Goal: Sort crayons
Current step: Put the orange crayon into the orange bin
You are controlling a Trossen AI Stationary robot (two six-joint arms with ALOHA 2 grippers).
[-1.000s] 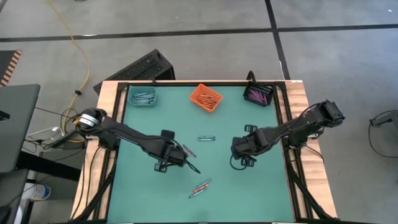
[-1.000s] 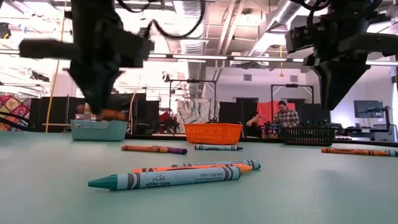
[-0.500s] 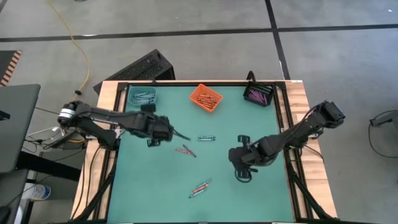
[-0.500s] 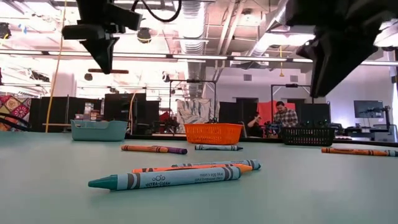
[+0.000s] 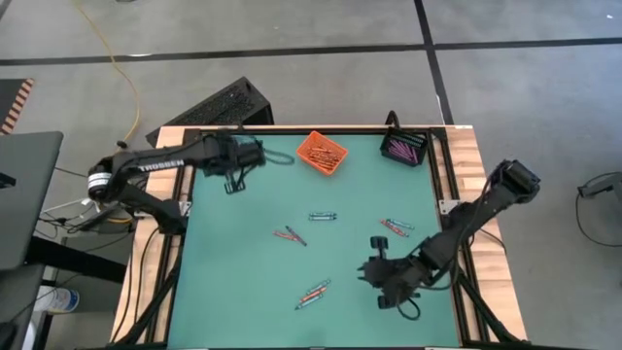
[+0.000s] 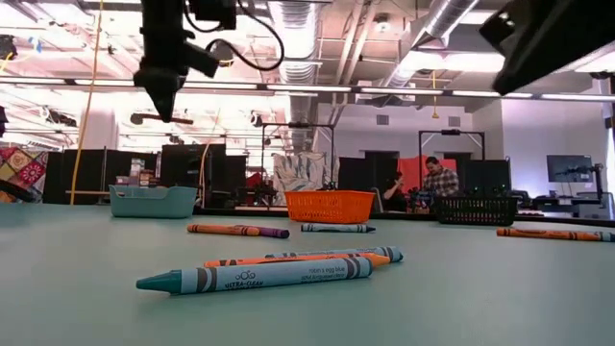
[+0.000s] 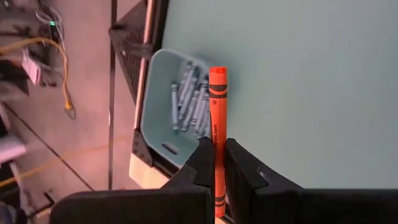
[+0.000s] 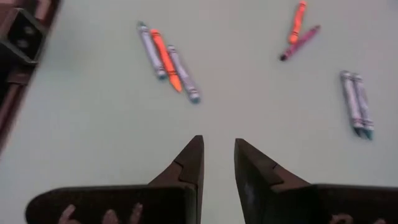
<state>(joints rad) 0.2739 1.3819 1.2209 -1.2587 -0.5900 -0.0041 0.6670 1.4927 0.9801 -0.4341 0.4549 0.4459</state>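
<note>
My left gripper (image 5: 251, 156) is up over the far left of the green table, between the teal bin (image 5: 224, 151) and the orange bin (image 5: 321, 153). It is shut on an orange-red crayon (image 7: 216, 112). The teal bin (image 7: 180, 106) holds several blue-grey crayons. My right gripper (image 8: 219, 162) is open and empty over the near right of the table (image 5: 387, 282). Loose crayons lie flat on the table: a group of three (image 5: 313, 292), an orange and purple pair (image 5: 290, 234), a blue-grey pair (image 5: 323, 216) and some at the right (image 5: 396, 227). My left gripper pinches the orange-red crayon between its two fingers (image 7: 205, 158), on the crayon's back half (image 7: 216, 146). The crayon lies crosswise to the fingers, and its ends stick out on either side. It is lifted clear of the table, over the spot beside the teal bin.
A black bin (image 5: 403, 148) with purple-pink crayons stands at the far right corner. The orange bin holds orange crayons. In the low view a teal crayon (image 6: 255, 276) lies nearest. People sit in the room behind the table (image 6: 442, 178).
My left gripper has risen and gone from the table's middle toward the far left, to beside the teal bin, carrying the orange-red crayon clear of the table. My right gripper has gone toward the near edge, uncovering the crayons at the right.
</note>
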